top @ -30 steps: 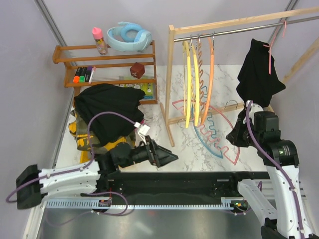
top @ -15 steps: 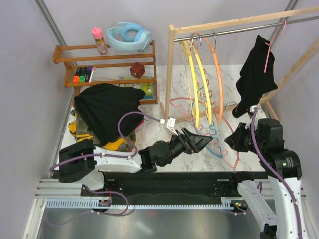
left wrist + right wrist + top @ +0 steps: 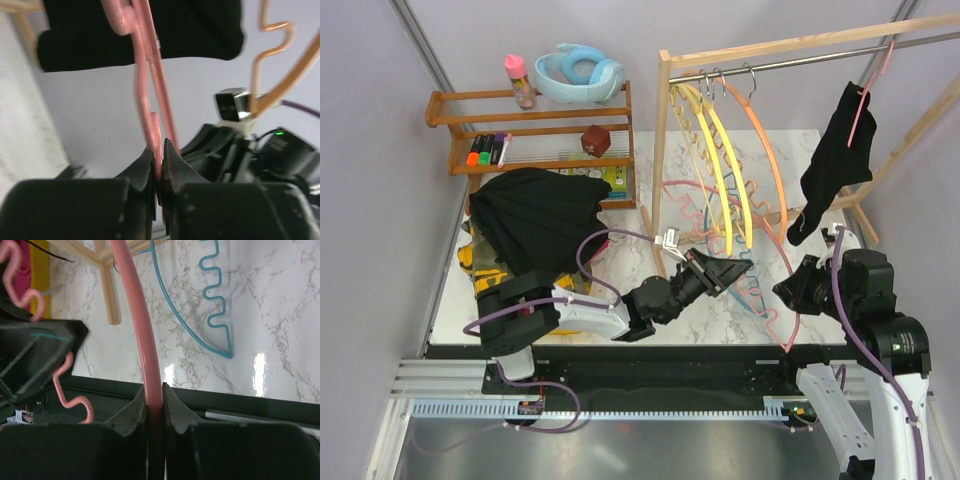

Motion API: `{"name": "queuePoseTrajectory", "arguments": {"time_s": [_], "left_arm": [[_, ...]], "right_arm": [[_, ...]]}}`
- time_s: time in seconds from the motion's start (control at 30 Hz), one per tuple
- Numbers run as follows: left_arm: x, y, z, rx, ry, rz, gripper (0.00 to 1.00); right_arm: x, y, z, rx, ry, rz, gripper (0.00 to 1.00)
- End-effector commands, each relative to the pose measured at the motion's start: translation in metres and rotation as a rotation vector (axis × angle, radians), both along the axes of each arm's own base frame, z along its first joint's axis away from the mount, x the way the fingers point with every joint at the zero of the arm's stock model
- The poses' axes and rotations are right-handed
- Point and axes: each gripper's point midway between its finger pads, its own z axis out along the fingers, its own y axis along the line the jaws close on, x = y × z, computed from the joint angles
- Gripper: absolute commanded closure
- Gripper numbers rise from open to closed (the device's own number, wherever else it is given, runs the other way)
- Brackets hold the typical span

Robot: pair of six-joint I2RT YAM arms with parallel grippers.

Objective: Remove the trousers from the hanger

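Left gripper (image 3: 159, 149), right gripper (image 3: 154, 390): my jaws pinch the pink plastic hanger (image 3: 137, 315), apparently passing it from right to left.

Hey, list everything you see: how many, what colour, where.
rack: one, wood, back right
yellow hangers: two, on its rail
orange hanger: one, same rail
trousers: one pair, black, rack's right
upper pink hanger: one, carrying trousers
low pink hanger: one, between the arms
blue hanger: one, on table
clothes pile: one, black over yellow, left
shelf: one, wood, back left
bottle: one, pink, on shelf
ring: one, light blue, on shelf
markers: four, on shelf
block: one, dark red, on shelf
table: one, white marble
left gripper, right gripper: black, jaws shut on the low pink hanger
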Motion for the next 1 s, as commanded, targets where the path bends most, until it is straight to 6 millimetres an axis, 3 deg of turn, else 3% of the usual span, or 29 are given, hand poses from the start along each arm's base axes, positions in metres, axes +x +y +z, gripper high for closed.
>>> {"name": "queuePoseTrajectory", "arguments": {"time_s": [0.0,0.1,0.3,0.4,0.57,0.7,0.83,0.97], "left_arm": [[0.002,-0.004,0.032,-0.204,-0.020,-0.050,0.98],[-0.002,-0.001,0.050,-0.326,-0.048,-0.097,0.98],[0.004,0.000,0.048,-0.415,-0.002,-0.131,0.98],[0.008,0.002,0.050,-0.433,0.007,-0.136,0.98],[0.013,0.008,0.054,-0.481,0.044,-0.155,0.98],[0.016,0.009,0.053,-0.514,0.076,-0.157,0.98],[0.019,0.010,0.055,-0.534,0.079,-0.152,0.98],[0.015,0.009,0.059,-0.540,0.066,-0.172,0.98]], "right_arm": [[-0.002,0.004,0.017,0.048,-0.055,-0.018,0.80],[-0.004,0.005,0.024,0.089,-0.055,-0.054,0.66],[-0.012,0.015,0.042,0.194,-0.091,-0.060,0.32],[-0.021,0.021,0.043,0.237,-0.096,-0.044,0.29],[-0.036,0.023,0.044,0.287,-0.130,-0.048,0.33],[-0.049,0.027,0.037,0.371,-0.125,-0.065,0.46],[-0.063,0.026,0.040,0.435,-0.168,-0.078,0.46],[-0.067,0.022,0.046,0.484,-0.213,-0.105,0.55]]}}
